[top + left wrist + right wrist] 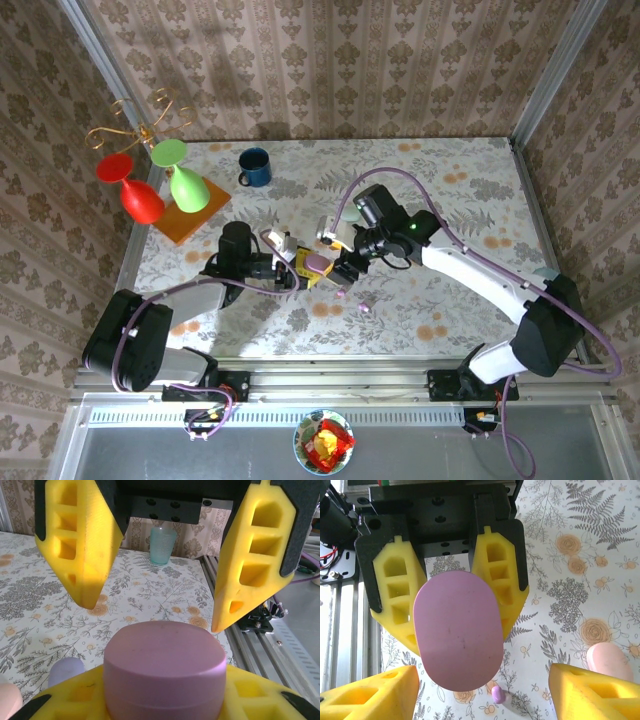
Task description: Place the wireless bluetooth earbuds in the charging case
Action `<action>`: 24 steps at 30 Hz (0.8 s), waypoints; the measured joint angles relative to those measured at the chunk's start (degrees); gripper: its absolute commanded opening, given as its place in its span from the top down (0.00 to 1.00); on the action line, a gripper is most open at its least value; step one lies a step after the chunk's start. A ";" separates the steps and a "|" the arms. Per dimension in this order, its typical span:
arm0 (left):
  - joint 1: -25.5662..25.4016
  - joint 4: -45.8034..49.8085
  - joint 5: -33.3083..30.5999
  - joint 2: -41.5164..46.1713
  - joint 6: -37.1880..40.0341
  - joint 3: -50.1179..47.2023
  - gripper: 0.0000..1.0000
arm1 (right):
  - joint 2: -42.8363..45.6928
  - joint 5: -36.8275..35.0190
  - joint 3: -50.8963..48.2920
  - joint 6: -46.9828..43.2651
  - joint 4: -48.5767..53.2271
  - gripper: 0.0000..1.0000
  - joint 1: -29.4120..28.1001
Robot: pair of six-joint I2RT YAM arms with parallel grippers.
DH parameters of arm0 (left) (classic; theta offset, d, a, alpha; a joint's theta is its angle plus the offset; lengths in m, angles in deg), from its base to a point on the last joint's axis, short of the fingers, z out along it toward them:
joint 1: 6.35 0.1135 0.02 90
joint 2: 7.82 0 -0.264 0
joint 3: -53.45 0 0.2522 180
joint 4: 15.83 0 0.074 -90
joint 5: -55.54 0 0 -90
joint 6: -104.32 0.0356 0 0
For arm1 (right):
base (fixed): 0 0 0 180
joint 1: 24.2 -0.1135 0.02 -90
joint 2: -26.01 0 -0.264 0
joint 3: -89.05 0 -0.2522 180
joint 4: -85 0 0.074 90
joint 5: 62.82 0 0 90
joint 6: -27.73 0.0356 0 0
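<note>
- Two ribbed yellow fingers of the left tool (462, 635) pinch a mauve oval charging case (165, 665) by its long sides; its smooth matte lid looks closed.
- Spread wide, the right tool (484, 672) faces that case from the other side, with one yellow finger off to each flank and neither touching it.
- Two tiny purple earbuds (498, 694), glossy and bean-shaped, lie loose on the tabletop outside any case. In the right wrist view one sits just beside the rim of the held case; from above they are a little nearer the arm bases than both tools.
- Cream cloth printed with grey ferns and orange blossoms covers the tabletop (470, 200). Beige damask wallpaper lines the three walls, and a ridged aluminium rail (340, 385) runs along the near edge.
- Near the tools lie a pale pink pebble-shaped case (610, 661) and a lavender rounded case (67, 670), both flat on the cloth.
- Farther back stands a dark blue mug (254, 167). At the left a red goblet (135, 190) and a green goblet (185, 180) hang from a gold wire stand (140, 120), over an orange board.
- The left wrist view also shows a translucent teal tumbler (162, 545) upright by the wall.
- Below the rail sits a small bowl of colourful bits (323, 442).
</note>
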 measured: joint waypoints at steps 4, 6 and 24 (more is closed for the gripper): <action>0.00 -1.40 0.02 -0.02 -0.66 0.00 0.84 | 0.00 0.17 -0.02 0.20 -1.33 0.28 0.02; 0.00 -1.86 0.04 -0.02 -0.72 0.00 0.84 | -0.20 0.28 -0.02 0.44 -1.90 0.28 0.04; 0.70 -3.58 -1.90 -0.02 -0.85 -0.37 0.83 | 1.51 0.98 -2.01 9.11 -7.98 0.29 3.93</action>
